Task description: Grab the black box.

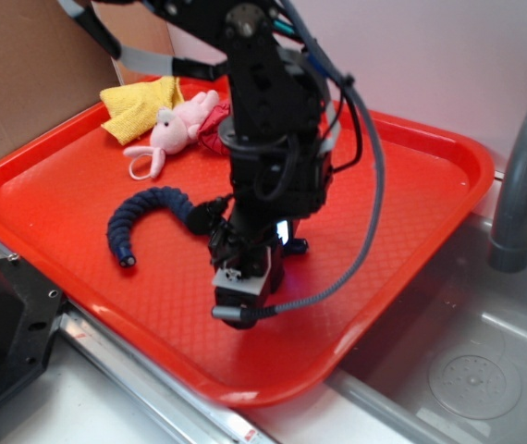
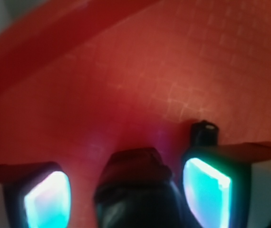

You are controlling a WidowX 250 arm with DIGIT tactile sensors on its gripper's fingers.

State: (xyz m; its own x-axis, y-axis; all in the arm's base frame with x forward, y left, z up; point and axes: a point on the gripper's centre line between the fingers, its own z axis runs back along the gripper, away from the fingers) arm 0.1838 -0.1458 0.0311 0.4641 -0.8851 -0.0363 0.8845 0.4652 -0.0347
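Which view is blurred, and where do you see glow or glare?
Wrist view: soft and out of focus; the claw pads glow cyan, and the black box between them is a dark blur. Exterior view: sharper, with pale glare on the red tray.

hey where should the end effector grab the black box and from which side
Grip the black box across its two side walls, coming straight down from above. In the wrist view it already sits between the glowing fingers, so the end effector looks lined up. It lies flat on the red tray, rounded, so squeeze mid-body rather than corners.
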